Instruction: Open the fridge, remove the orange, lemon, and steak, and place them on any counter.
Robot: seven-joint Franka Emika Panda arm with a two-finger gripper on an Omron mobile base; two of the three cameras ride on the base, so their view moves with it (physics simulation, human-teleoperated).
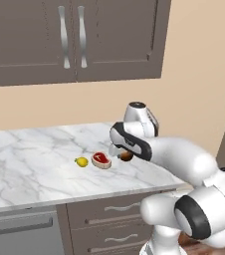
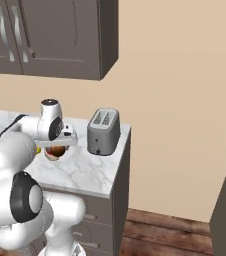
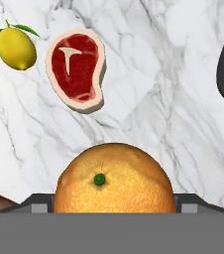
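Your jaws stand wide around the orange, low over the table. From the hand view you cannot tell whether the fingers press the fruit or merely bracket it, nor whether the orange sits on the marble or hangs just above it.

The steak lies flat just left of the orange, and the lemon lies a little further left, apart from the steak. All three foods are about midway between the front and back of the table. A grey toaster stands to the right, near the table's end.

Your main risk, as I judge it: the orange is round and may roll once you let go, especially if it drops from any height. It could bump the steak or run toward the near edge. Lifting away at a slant could also nudge it. Swing clear of the toaster as you withdraw.

No brand, label or writing can be read anywhere.
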